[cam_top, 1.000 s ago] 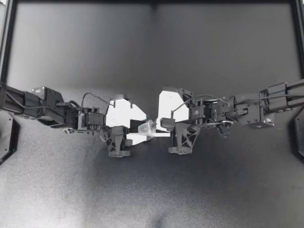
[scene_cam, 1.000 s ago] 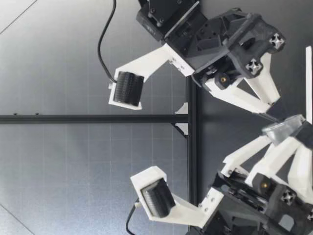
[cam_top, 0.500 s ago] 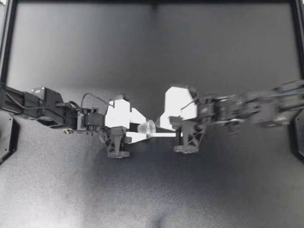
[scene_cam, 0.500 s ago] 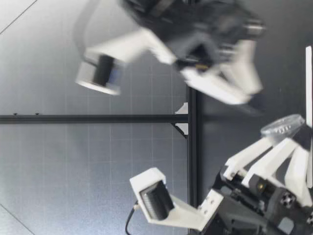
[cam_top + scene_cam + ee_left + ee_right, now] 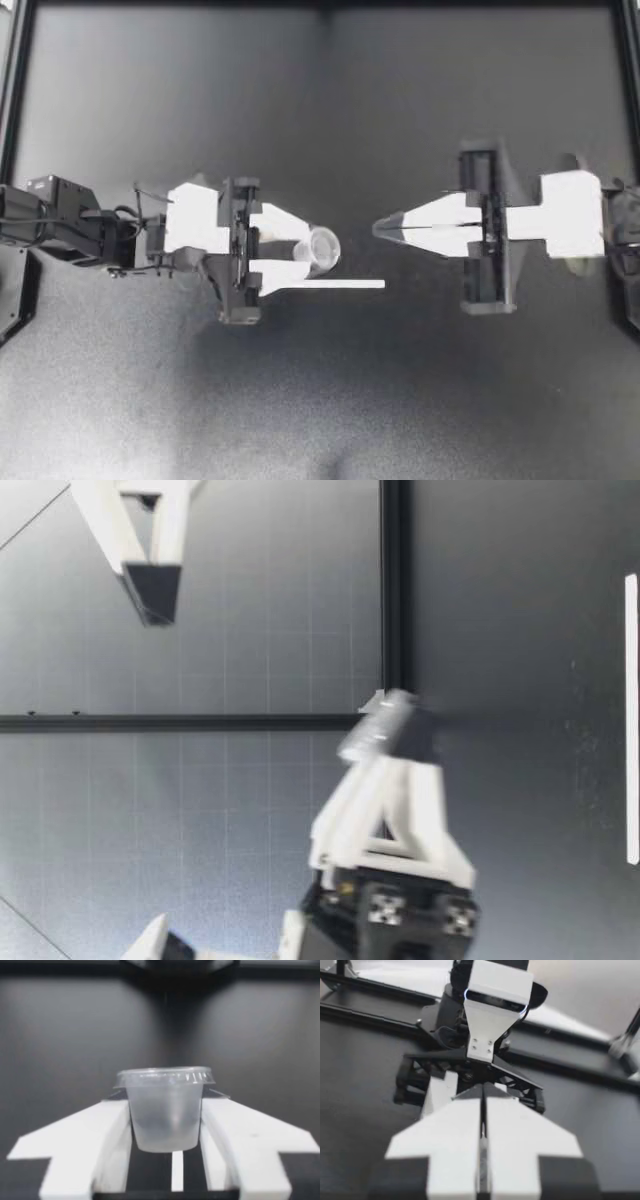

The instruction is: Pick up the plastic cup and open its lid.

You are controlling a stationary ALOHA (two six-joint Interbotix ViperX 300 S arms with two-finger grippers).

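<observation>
A small clear plastic cup (image 5: 321, 248) with its lid on sits between the white fingers of my left gripper (image 5: 335, 262), which is shut on it. In the left wrist view the cup (image 5: 165, 1115) stands upright with both fingers (image 5: 107, 1130) pressed against its sides, and the lid (image 5: 165, 1076) covers the rim. The low view shows the cup (image 5: 383, 723) held well above the table by my left gripper (image 5: 385, 765). My right gripper (image 5: 385, 228) points at the cup from a short distance away, shut, with nothing seen in it. It hangs high in the low view (image 5: 150, 585).
The dark table (image 5: 320, 400) carries a thin white stick. A black frame rail (image 5: 12, 80) runs along its left, far and right sides. The right wrist view looks past my right gripper (image 5: 482, 1105) at the left arm's wrist (image 5: 492, 1020).
My right gripper has drawn back to the right and risen, away from the cup. My left gripper has closed further on the cup, turned level and lifted it off the table.
</observation>
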